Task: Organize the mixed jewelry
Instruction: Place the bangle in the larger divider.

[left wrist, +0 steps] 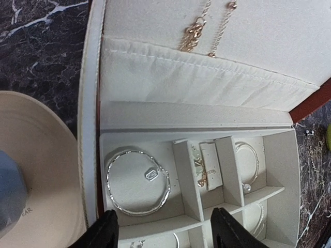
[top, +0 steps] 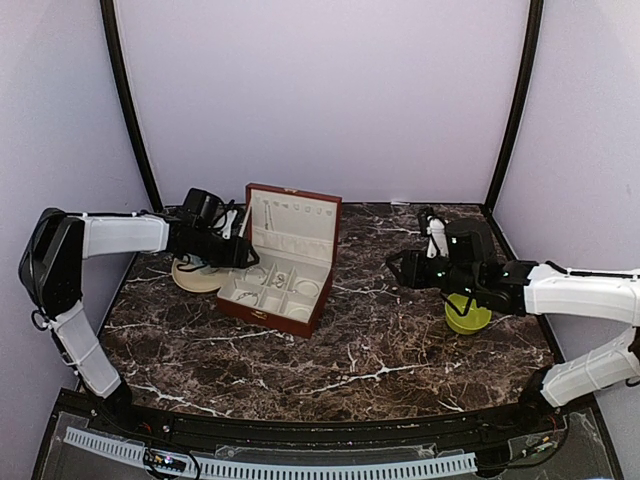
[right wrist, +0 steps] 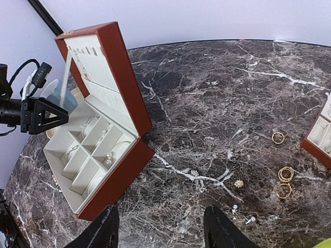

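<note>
the left tool (left wrist: pixel 165 222), fingers apart and empty, is hovering over a thin silver hoop bracelet (left wrist: pixel 137 181) lying far left in the open reddish-brown box (left wrist: pixel 191 116). the right tool (right wrist: pixel 160 217), likewise apart, is hanging above small gold rings (right wrist: pixel 284 174) scattered on the dark marble table (right wrist: pixel 217 103).

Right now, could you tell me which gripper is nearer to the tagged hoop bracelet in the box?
Left. The left gripper hovers close by the bracelet; the right gripper hangs across the table.

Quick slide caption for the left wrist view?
Open left hand over the jewelry box; a silver bracelet lies in a corner compartment.
</note>
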Robot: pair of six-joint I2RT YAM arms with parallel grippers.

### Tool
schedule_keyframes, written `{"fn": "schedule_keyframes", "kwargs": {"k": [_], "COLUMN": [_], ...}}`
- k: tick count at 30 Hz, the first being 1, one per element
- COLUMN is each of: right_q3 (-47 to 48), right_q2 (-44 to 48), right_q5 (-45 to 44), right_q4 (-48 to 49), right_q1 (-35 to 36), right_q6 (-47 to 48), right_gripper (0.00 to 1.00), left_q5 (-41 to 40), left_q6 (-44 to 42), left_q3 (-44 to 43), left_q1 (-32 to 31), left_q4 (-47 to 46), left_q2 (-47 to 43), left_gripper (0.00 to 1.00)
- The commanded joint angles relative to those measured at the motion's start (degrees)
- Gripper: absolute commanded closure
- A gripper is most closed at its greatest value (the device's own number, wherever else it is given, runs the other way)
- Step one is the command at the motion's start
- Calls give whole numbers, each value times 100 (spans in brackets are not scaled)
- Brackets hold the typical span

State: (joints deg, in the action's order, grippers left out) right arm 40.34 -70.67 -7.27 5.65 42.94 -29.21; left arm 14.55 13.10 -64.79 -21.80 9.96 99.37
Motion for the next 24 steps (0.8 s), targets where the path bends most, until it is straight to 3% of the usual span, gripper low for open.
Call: {"fn": "schedule_keyframes", "kwargs": {"k": [1, 8, 12, 17, 24], "right_q3": [136, 534, 856, 1297, 1719], "right_q2": [282, 774, 916, 485, -577], "right_q5": [-380, -1314, -1715, -1356, -828], "right_q4": [-433, -1943, -2781, -3578, -3387], "right_q1": [-70, -154, -481, -1425, -2696], "right_q6": [168, 292, -7, -416, -39], "right_gripper": [43, 41, 33, 32, 34], "left_q5": [179, 113, 215, 406, 406], "left_q6": [-243, -350, -415, -657, -608], "left_q3": [-52, -309, -325, -36, 425], "left_q1": [44, 195, 498, 829, 866], "left_q4": [51, 361, 652, 683, 86], "left_q2": [-753, -1742, -2257, -2991, -3509], "left_gripper": [35, 23, 18, 10, 8]}}
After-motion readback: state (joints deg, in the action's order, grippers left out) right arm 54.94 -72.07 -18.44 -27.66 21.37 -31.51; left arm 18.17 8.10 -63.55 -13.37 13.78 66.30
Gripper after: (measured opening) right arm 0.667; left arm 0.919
